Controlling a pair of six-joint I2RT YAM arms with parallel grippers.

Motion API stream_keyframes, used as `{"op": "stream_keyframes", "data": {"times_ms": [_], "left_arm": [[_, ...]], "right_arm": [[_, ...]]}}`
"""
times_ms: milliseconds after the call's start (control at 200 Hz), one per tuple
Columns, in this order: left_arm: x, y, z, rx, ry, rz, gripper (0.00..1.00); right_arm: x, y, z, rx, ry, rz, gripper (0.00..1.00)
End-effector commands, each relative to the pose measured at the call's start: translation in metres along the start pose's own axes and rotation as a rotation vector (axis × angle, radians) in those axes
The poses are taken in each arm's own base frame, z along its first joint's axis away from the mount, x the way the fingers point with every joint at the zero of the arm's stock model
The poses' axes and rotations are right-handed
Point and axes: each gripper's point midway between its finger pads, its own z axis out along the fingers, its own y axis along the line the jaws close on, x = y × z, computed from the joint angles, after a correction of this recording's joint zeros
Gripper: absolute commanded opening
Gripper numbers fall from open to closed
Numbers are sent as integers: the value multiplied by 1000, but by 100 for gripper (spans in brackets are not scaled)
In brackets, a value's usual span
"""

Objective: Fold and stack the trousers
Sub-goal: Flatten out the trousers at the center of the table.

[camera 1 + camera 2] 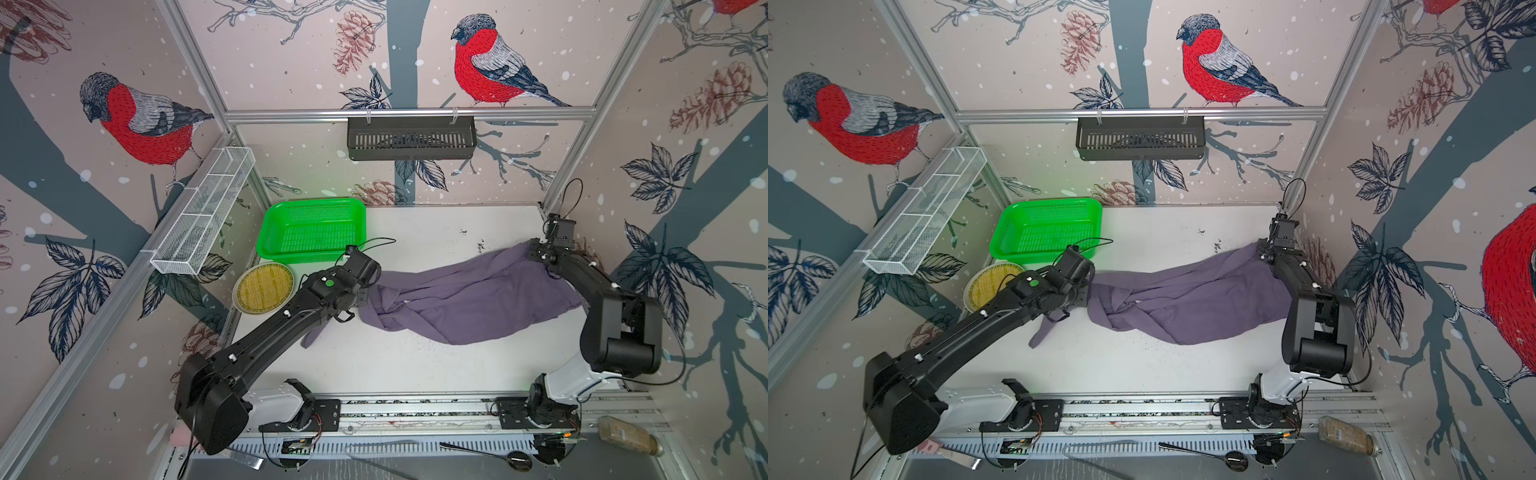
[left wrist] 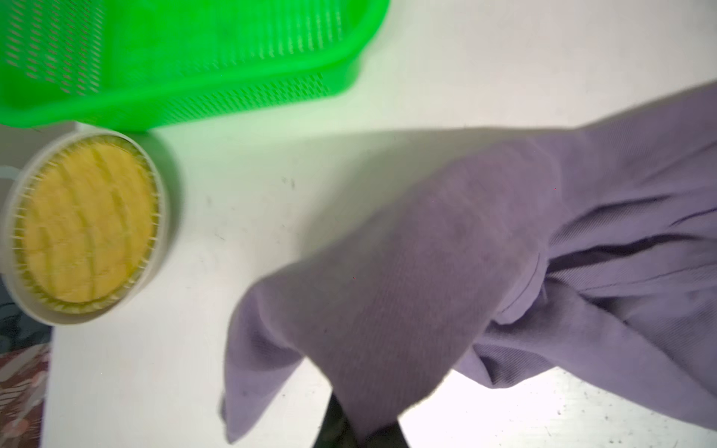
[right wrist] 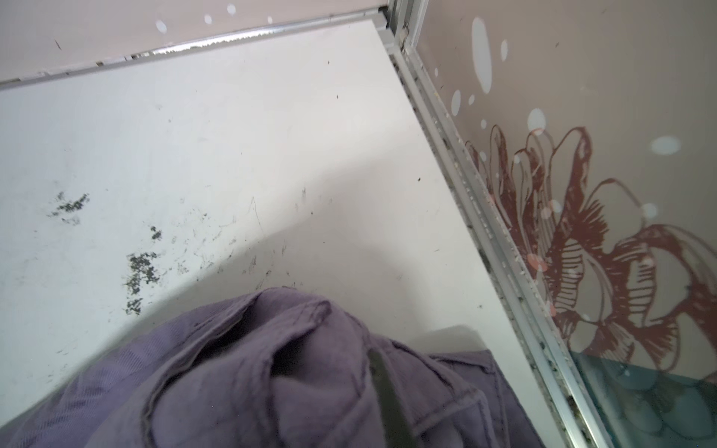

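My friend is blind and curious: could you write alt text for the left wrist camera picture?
Purple-grey trousers hang bunched from the left tool over a white table. Beyond them sit a green basket and, beside it, a round white dish holding something yellow.

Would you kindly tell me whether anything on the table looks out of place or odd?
The trousers are twisted and bunched across the table, one end trailing beneath the left arm. Dark specks soil the table by their far right end.
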Motion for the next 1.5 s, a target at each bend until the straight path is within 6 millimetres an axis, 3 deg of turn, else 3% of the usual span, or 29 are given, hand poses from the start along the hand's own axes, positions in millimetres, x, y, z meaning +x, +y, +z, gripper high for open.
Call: {"op": "stream_keyframes", "data": {"times_ms": [0, 140, 315, 430, 520, 645, 910, 1046, 1236, 1341, 1496], "left_arm": [[-8, 50, -31, -206, -49, 6, 0], [-30, 76, -64, -268, -124, -20, 0], [-34, 104, -96, -319, -172, -76, 0], [-30, 106, -96, -276, -173, -97, 0], [-30, 95, -76, -231, -150, -69, 0], [-42, 74, -32, -155, -108, -12, 0], [-59, 48, 79, -134, 47, 90, 0], [-48, 34, 132, -157, 189, 146, 0], [-58, 29, 161, -193, 206, 139, 1], [-58, 40, 172, -258, 238, 131, 2], [-56, 56, 173, -330, 240, 113, 3]], "right_arm": [[-32, -15, -22, 47, -105, 42, 8], [-66, -31, -60, 95, -212, 62, 8], [-103, -47, -120, 123, -386, 89, 7], [-116, -48, -158, 108, -516, 81, 6], [-119, -47, -164, 98, -537, 74, 5], [-118, -43, -139, 92, -488, 44, 5], [-98, -34, -28, 90, -285, 8, 5], [-86, -28, 23, 84, -199, -11, 5], [-65, -23, 68, 85, -121, -31, 5], [-53, -20, 86, 78, -92, -36, 5], [-50, -20, 101, 87, -76, -63, 7]]}}
